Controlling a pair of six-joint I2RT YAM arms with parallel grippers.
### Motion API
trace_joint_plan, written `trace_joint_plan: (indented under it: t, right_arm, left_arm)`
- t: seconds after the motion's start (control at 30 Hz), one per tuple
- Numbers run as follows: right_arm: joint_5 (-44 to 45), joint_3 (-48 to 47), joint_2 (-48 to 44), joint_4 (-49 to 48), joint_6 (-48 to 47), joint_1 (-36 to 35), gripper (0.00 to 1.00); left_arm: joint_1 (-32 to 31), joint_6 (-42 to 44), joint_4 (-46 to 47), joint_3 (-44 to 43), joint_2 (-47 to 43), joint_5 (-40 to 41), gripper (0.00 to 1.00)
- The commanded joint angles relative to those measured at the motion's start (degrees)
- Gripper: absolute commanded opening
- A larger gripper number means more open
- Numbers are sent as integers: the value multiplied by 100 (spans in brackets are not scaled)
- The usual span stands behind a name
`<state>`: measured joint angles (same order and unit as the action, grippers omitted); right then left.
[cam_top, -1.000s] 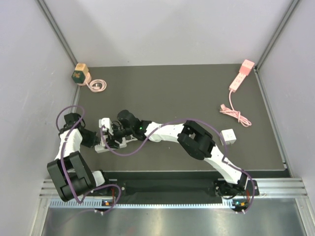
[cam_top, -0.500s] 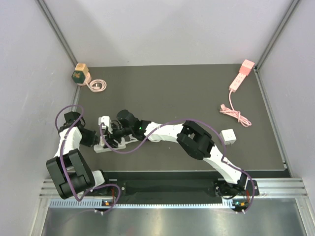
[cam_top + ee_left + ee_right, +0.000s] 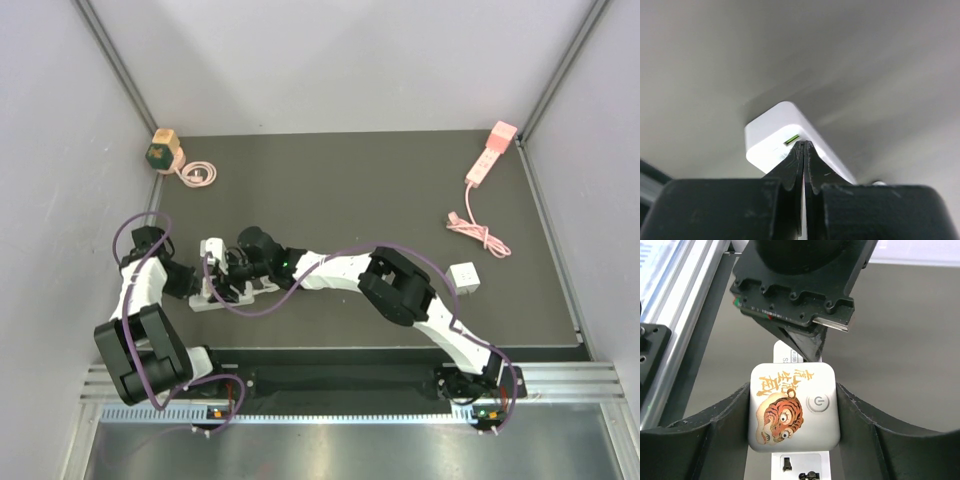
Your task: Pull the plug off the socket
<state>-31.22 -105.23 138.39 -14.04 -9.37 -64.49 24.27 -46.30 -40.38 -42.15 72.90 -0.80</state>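
Plug [image 3: 790, 390] sits clamped in right claw [image 3: 794, 412] — left claw [image 3: 804, 147] closed tight, touching socket strip [image 3: 771, 134].

A pink power strip [image 3: 490, 153] lies back right, white cube [image 3: 463, 278] nearer, green block [image 3: 162, 150] back left.

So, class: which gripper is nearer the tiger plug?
Right. The right gripper straddles the tiger plug, with its fingers against both sides. The left gripper is shut, its tip on the power strip just beyond the plug.
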Motion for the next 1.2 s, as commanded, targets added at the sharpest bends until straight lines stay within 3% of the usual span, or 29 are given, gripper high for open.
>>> trace_joint_plan:
  t: [0.0,0.23,0.67,0.97,1.17]
  right_arm:
    - [46,213,-409,-450,-575,-11,0]
    - [-147,240,-295,-564,-329,24,0]
    - [-130,363,-365,-696,-373,-11,0]
    - [238,942,-585,-2065,-320,-125,0]
    - [547,944,-690,-2428,-285,-178,0]
  left_arm:
    - [25,420,-619,-214,23,326,0]
    - [16,342,-805,-285,-320,-148,0]
    - [25,34,-611,31,285,414,0]
    - [25,-98,-541,330,594,660,0]
    - [25,-107,-532,330,444,774,0]
